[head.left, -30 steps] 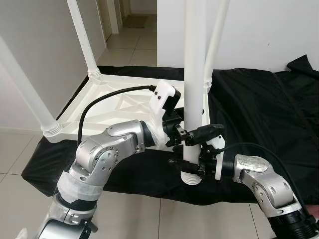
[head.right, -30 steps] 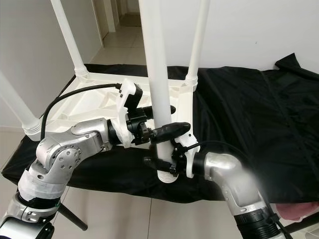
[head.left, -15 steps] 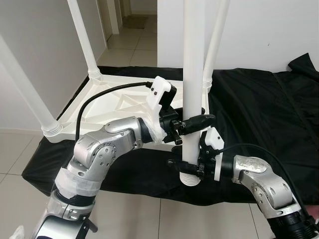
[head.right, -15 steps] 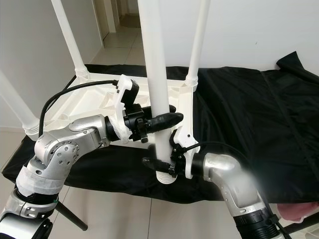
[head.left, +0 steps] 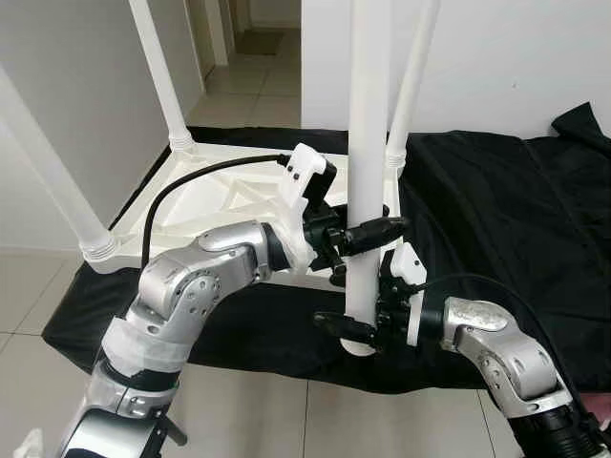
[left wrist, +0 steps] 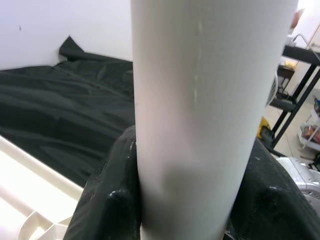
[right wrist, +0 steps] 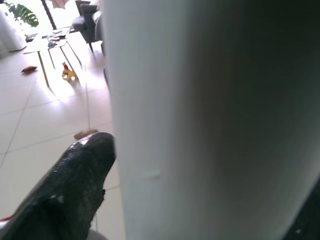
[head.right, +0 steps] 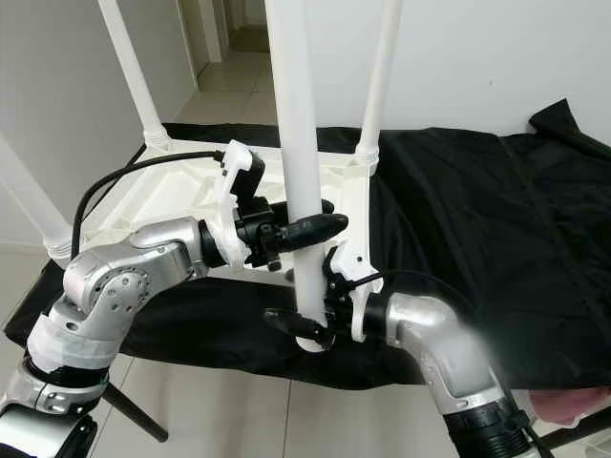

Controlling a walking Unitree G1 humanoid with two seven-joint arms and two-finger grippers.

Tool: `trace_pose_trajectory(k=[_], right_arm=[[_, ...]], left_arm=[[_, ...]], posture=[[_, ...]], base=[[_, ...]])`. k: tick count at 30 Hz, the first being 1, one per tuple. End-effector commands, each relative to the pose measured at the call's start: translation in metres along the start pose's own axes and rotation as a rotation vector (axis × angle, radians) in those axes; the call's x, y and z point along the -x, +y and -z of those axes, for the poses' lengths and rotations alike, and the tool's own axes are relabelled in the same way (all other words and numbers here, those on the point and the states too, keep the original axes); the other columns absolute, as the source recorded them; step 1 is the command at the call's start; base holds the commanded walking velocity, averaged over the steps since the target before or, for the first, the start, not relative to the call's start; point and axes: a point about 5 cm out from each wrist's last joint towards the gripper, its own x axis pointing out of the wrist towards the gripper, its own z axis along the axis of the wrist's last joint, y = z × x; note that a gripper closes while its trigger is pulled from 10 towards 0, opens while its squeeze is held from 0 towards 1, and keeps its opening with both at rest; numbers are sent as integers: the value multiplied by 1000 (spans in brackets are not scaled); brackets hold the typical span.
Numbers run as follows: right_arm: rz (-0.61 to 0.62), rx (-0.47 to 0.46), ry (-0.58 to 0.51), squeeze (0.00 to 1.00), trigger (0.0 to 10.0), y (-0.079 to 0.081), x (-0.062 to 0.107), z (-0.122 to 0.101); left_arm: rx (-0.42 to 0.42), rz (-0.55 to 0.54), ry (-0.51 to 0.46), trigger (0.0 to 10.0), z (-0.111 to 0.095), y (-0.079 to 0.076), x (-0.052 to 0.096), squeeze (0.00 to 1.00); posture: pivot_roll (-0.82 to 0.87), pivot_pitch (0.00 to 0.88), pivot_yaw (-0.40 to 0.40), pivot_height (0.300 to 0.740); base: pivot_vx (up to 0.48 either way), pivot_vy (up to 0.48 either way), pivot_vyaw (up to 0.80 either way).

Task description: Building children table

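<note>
Left eye view: left hand (head.left: 366, 232) and right hand (head.left: 355, 327) clamp the loose white leg (head.left: 368, 143) upright at the upturned tabletop's (head.left: 224, 205) near corner. Wrist views: fingers (left wrist: 112, 195) grip it. Tilt risks cross-threading

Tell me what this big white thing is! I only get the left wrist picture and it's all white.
Observer: It's a white table leg, standing upright. The left gripper is clamped around it.
Operator: Is the other hand helping?
Observer: Yes, the right gripper grips the same leg lower down, near its bottom end.
Operator: Where's the rest of the table?
Observer: The white tabletop lies upside down on a black cloth, with three other legs already sticking up from its corners.
</note>
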Motion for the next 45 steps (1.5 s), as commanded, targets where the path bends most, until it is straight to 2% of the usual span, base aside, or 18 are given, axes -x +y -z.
trace_pose_trajectory(k=[1,4,7,9,13,18,21,25,27,28,30,32,39,45], right_arm=[[25,12,-13,0,10000,-4,1,-3],[81,23,-32,0,10000,-8,-1,-7],[107,27,-37,0,10000,-10,-2,-9],[205,28,-56,0,10000,-17,-8,-12],[365,4,-113,0,10000,-28,-20,-19],[420,-10,-139,0,10000,-30,-29,-22],[485,-41,-179,0,10000,-30,-41,-25],[520,-45,-186,0,10000,-32,-45,-26],[626,-46,-205,0,10000,-40,-57,-33],[626,-46,-205,0,10000,-40,-57,-33],[708,-56,-222,0,10000,-46,-62,-39],[777,-55,-230,0,10000,-52,-65,-43],[861,-32,-219,0,10000,-61,-69,-49],[873,15,-210,0,10000,-66,-71,-59]], left_arm=[[-12,47,14,10000,-4,0,0,0],[-9,-90,78,10000,-4,15,2,0],[-5,-106,83,10000,-5,18,3,0],[-27,-163,96,10000,-12,25,3,0],[-33,-332,33,10000,-30,46,0,0],[-21,-401,-13,10000,-43,56,-3,0],[-11,-479,-68,10000,-64,66,-7,0],[5,-496,-80,10000,-69,68,-9,0],[23,-570,-99,10000,-74,74,-15,0],[23,-570,-99,10000,-74,74,-15,0],[-3,-588,-131,10000,-77,73,-21,0],[13,-579,-160,10000,-77,70,-27,0],[-51,-602,-139,10000,-73,65,-40,0],[-118,-601,-101,10000,-68,61,-53,0]], posture=[[-19,0,72,740],[-19,0,72,740],[-9,0,67,740],[-9,0,67,740],[3,0,63,740],[7,0,64,740],[5,0,68,740],[4,0,72,740],[-1,0,80,740],[-1,0,80,740],[-1,0,80,740],[-1,0,80,740],[-2,0,77,740],[-2,0,77,740]], base=[[0,0,0],[0,0,0],[0,0,0],[0,0,0],[0,0,0],[0,0,0],[0,0,0],[0,0,0],[0,0,0],[0,0,0],[0,0,0],[0,0,0],[0,0,0],[0,0,0]])
